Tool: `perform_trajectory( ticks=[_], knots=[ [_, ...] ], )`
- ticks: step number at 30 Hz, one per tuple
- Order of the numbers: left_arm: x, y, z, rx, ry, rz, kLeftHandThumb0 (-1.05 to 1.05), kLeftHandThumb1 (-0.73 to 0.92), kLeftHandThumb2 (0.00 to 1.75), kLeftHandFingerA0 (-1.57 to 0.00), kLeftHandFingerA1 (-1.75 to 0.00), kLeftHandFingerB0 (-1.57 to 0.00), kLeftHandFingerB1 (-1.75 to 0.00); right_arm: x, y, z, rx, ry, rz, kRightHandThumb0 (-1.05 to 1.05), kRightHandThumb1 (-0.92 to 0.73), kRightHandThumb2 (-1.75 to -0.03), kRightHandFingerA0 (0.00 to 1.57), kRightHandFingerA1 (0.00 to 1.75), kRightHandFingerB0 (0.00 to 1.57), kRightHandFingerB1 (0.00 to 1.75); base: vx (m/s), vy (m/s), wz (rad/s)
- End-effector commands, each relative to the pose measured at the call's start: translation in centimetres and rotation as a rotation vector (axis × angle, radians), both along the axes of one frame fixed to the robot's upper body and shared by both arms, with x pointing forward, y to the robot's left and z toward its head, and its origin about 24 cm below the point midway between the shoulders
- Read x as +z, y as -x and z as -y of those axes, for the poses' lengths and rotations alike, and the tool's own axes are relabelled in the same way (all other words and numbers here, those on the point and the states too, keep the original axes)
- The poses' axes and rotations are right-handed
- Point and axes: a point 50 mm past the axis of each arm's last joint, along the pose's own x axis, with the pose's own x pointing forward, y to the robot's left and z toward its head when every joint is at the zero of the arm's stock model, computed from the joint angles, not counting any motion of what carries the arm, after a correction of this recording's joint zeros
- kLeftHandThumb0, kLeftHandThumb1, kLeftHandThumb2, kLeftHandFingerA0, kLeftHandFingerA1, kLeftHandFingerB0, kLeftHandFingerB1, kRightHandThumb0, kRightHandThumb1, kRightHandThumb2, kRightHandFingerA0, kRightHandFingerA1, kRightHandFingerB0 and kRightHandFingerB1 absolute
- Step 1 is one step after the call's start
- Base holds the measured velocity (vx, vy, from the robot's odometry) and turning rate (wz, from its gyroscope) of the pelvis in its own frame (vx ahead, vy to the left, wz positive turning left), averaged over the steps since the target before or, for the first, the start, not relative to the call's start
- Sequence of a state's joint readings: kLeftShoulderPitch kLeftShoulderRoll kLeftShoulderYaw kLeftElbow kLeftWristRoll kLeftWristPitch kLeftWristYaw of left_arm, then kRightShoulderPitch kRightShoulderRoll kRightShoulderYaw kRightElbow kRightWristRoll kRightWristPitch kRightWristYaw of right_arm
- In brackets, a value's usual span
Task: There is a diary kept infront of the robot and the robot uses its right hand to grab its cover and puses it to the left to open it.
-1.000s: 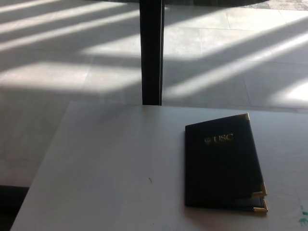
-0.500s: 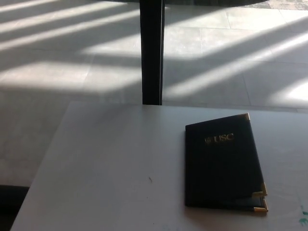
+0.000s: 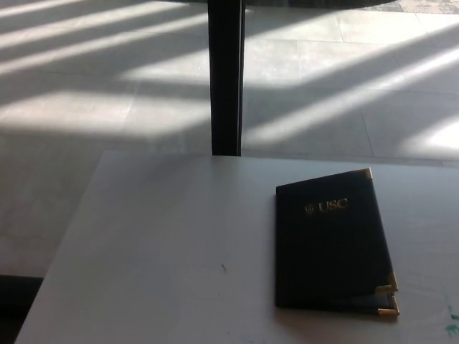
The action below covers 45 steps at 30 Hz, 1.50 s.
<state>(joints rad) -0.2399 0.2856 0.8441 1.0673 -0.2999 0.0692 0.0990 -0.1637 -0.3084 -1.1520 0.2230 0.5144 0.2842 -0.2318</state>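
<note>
A dark diary (image 3: pixel 331 244) with gold corner caps and gold lettering on its cover lies closed and flat on the white table (image 3: pixel 165 251), toward the right side. Its spine runs along its left edge; the gold-tipped corners are on the right. Neither of my hands shows in the head view.
A black vertical post (image 3: pixel 226 77) stands behind the table's far edge. Beyond it is a tiled floor (image 3: pixel 107 86) with bands of sunlight. The table's left edge (image 3: pixel 61 247) slants down toward the bottom left. A small green mark (image 3: pixel 452 322) sits at the table's lower right.
</note>
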Motion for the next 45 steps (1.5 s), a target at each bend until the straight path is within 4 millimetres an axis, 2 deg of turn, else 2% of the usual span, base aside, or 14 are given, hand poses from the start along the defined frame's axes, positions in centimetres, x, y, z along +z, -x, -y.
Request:
perform_trajectory(
  ticks=[1,4,5,6,7,11,12,13,16,17,18,21,23,45],
  knots=[
    [1.4,0.4,-2.1,0.135,-0.01,0.037,-0.82,0.87,1.17,-0.33,-0.87,-0.22,-0.7,7.4,-2.8,-0.4,-0.056,-0.025,0.182,-0.86,-0.92,-0.69,0.84,1.02,0.43,1.0,0.0,0.0,0.0],
    [1.4,0.6,-2.1,0.141,-0.009,0.028,-0.82,0.92,0.96,-0.32,-0.95,-0.16,-0.69,7.9,-3.9,-1.3,-0.017,-0.02,0.186,-0.85,-0.9,-0.67,0.88,0.97,0.51,0.94,0.0,0.0,0.0],
    [1.4,0.6,-2.1,0.149,-0.007,0.03,-0.82,0.92,0.94,-0.32,-0.97,-0.2,-0.74,8.3,-5.0,-2.1,0.033,-0.001,0.206,-0.87,-0.64,-1.08,0.85,0.94,0.61,0.86,0.0,0.0,0.0],
    [1.4,0.5,-2.1,0.152,-0.006,0.031,-0.82,0.92,0.94,-0.32,-0.97,-0.2,-0.74,8.4,-5.3,-2.5,0.052,0.005,0.215,-0.87,-0.64,-1.08,0.85,0.94,0.61,0.86,0.0,0.0,0.0],
    [1.4,0.6,-2.1,0.147,-0.006,0.033,-0.83,0.92,0.94,-0.31,-0.97,-0.19,-0.73,8.5,-5.7,-3.0,0.075,0.011,0.211,-0.85,-0.86,-0.66,0.84,0.88,0.69,0.84,0.0,0.0,0.0],
    [1.3,0.6,-2.1,0.141,0.0,0.033,-0.83,0.92,0.94,-0.31,-0.97,-0.21,-0.75,8.6,-7.8,-6.3,0.238,0.048,0.19,-0.84,-0.85,-0.66,0.64,0.76,0.55,0.69,0.0,0.0,0.0],
    [1.3,0.6,-2.1,0.143,-0.001,0.026,-0.83,0.92,0.94,-0.31,-0.96,-0.2,-0.72,8.4,-8.4,-7.5,0.311,0.052,0.205,-0.8,-0.62,-1.02,0.46,0.69,0.43,0.64,0.0,0.0,0.0],
    [1.3,0.6,-2.2,0.143,-0.006,0.018,-0.83,0.92,0.94,-0.33,-0.97,-0.22,-0.73,8.2,-9.0,-8.6,0.365,0.057,0.198,-0.78,-0.84,-0.65,0.45,0.61,0.38,0.5,0.0,0.0,0.0],
    [1.4,0.6,-2.2,0.145,-0.001,0.03,-0.82,0.92,0.94,-0.31,-0.97,-0.18,-0.72,7.6,-9.7,-10.1,0.458,0.054,0.176,-0.76,-0.85,-0.65,0.39,0.56,0.31,0.41,0.0,0.0,0.0],
    [1.4,0.6,-2.2,0.148,0.01,0.045,-0.73,0.86,1.3,-0.44,-0.88,-0.16,-0.66,7.3,-10.1,-11.1,0.507,0.059,0.154,-0.73,-0.85,-0.66,0.35,0.53,0.26,0.39,0.0,0.0,0.0],
    [1.3,0.6,-2.2,0.148,0.005,0.035,-0.82,0.92,0.94,-0.31,-0.98,-0.2,-0.73,7.0,-10.3,-11.7,0.538,0.069,0.129,-0.69,-0.9,-0.66,0.34,0.52,0.24,0.37,0.0,0.0,0.0],
    [1.3,0.6,-2.2,0.157,0.013,0.042,-0.79,0.92,0.98,-0.24,-1.09,-0.21,-0.89,5.6,-11.0,-13.4,0.622,0.044,0.082,-0.61,-0.83,-0.95,0.26,0.55,0.19,0.45,0.0,0.0,0.0],
    [1.4,0.5,-2.2,0.158,0.007,0.031,-0.78,0.92,0.98,-0.24,-1.1,-0.21,-0.89,4.9,-11.2,-13.9,0.654,0.03,0.06,-0.54,-0.92,-0.77,0.3,0.5,0.2,0.37,0.0,0.0,0.0],
    [1.3,0.6,-2.1,0.158,-0.005,0.022,-0.81,0.92,0.94,-0.33,-1.01,-0.2,-0.75,-2.8,-11.8,-20.1,0.908,-0.129,-0.155,-0.66,-0.91,-0.73,0.39,0.62,0.3,0.47,0.0,0.0,0.0]
  ],
)
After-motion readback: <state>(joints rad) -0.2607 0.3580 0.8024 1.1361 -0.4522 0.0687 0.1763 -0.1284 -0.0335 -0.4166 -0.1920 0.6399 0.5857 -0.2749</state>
